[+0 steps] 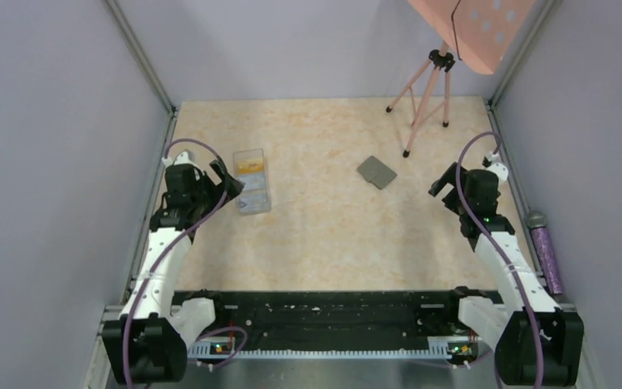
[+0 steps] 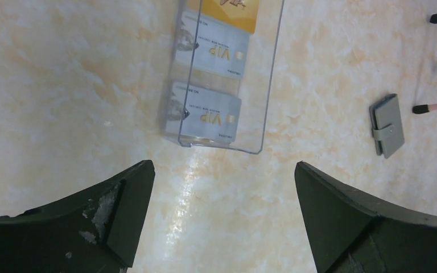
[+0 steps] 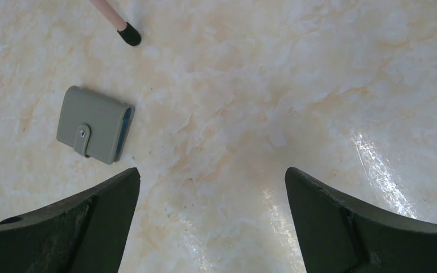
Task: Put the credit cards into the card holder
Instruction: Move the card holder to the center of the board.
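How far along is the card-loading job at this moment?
Done: nothing visible. The yellow and pale grey credit cards lie in the clear plastic box, and the small grey folding card holder sits snapped shut, apart from it. In hand: nothing; the left gripper hangs open near the box, the right gripper open near the holder. Left: opening the holder, moving every card.

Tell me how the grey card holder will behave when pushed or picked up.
The card holder lies flat and folded, snap tab across its front, so it probably stays shut when lifted. It looks thin, so likely light. On the glossy table it may slide rather than tip when pushed.
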